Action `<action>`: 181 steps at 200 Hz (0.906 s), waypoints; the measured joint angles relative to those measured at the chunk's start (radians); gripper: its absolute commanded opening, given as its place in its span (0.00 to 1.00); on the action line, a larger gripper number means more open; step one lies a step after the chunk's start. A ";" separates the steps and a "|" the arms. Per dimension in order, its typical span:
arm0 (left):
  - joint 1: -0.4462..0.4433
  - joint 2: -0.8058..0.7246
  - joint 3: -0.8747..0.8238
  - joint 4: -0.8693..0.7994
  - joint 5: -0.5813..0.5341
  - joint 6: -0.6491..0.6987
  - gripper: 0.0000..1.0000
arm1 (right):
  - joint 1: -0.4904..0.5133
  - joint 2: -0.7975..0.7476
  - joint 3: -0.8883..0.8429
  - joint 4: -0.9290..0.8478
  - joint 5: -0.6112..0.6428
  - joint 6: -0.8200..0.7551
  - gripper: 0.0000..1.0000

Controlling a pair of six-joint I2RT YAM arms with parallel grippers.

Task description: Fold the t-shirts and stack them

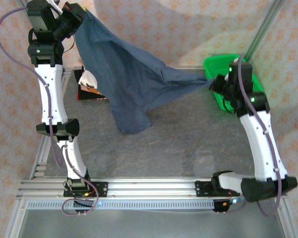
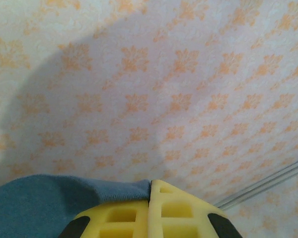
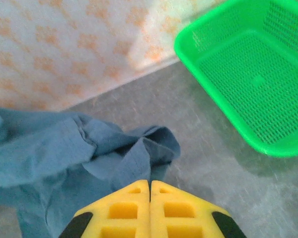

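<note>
A dusty navy-blue t-shirt (image 1: pixel 134 79) hangs stretched in the air between both arms, its lower end drooping to the grey table (image 1: pixel 188 144). My left gripper (image 1: pixel 80 17) is raised high at the back left and shut on one edge of the shirt; in the left wrist view blue cloth (image 2: pixel 44 203) comes out beside the closed yellow fingertips of this gripper (image 2: pixel 150 182). My right gripper (image 1: pixel 212 83) holds the other end well above the table, next to the basket. Its closed tips (image 3: pixel 150 182) pinch bunched cloth (image 3: pixel 64 148). Folded t-shirts (image 1: pixel 89 85), white, red and dark, lie at the back left, partly hidden.
A green mesh basket (image 1: pixel 213 62) stands at the back right, close behind my right wrist, with its inside bare (image 3: pixel 253 74). An aluminium rail (image 1: pixel 154 187) runs along the near edge. A metal post (image 1: pixel 265 25) rises at the back right.
</note>
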 measured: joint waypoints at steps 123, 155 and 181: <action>-0.153 -0.961 -1.649 0.085 0.038 0.078 0.00 | -0.003 -0.290 -0.775 0.177 -0.009 0.263 0.63; -0.155 -1.151 -1.862 -0.002 -0.016 0.077 0.00 | -0.003 0.027 -0.566 0.245 -0.209 0.237 0.60; -0.155 -1.231 -1.928 -0.046 -0.055 0.077 0.00 | 0.014 0.234 -0.514 0.287 -0.352 0.206 0.59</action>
